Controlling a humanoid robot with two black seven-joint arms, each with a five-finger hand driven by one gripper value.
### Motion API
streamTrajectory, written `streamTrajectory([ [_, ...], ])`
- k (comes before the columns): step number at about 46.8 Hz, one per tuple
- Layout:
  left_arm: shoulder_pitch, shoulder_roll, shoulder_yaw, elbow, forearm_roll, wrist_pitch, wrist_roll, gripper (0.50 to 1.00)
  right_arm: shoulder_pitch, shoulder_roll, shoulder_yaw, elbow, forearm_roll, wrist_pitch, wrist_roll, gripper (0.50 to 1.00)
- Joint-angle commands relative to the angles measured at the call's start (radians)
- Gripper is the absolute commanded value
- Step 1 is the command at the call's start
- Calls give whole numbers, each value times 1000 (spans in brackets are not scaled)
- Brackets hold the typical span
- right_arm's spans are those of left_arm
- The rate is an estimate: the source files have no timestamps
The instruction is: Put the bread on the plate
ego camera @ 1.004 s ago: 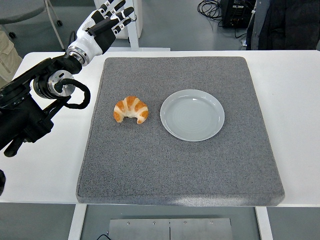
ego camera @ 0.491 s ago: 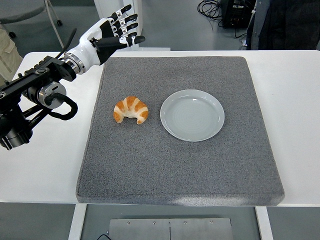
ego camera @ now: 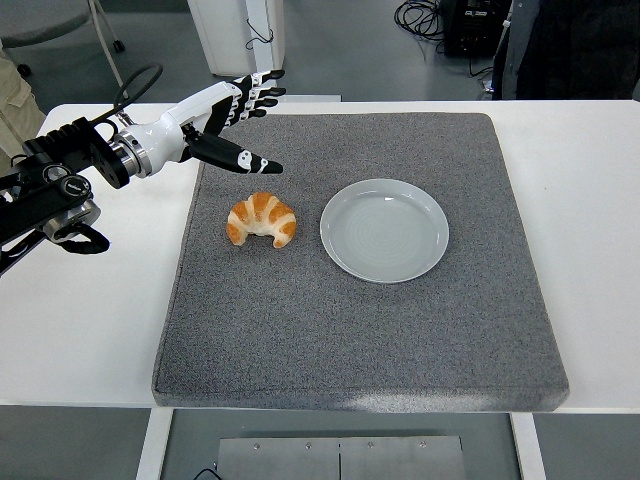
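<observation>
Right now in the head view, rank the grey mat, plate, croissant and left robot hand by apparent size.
1. Grey mat, by far.
2. Plate.
3. Left robot hand; the raised hand may sit nearer the camera.
4. Croissant.

The left hand point(ego camera: 225, 118), fingers spread, hovers over the grey mat point(ego camera: 360, 330) just beyond the croissant point(ego camera: 262, 219); the plate point(ego camera: 385, 230) sits just right of it.

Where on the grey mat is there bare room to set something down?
The grey foam mat is bare along its whole near half, below the golden croissant and pale blue plate, and right of the plate. The far-left corner is crowded by the open left hand.
</observation>
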Motion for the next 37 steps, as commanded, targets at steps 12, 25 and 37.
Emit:
streamTrajectory([
  [12,23,-7,2,0,233,3,-1,992,0,0,0,0,0,0,0,1000],
  [25,92,-4,3,0,426,90,-4,990,0,0,0,0,0,-1,0,1000],
  [37,182,-15,3,1,640,267,-21,990,0,0,0,0,0,0,0,1000],
])
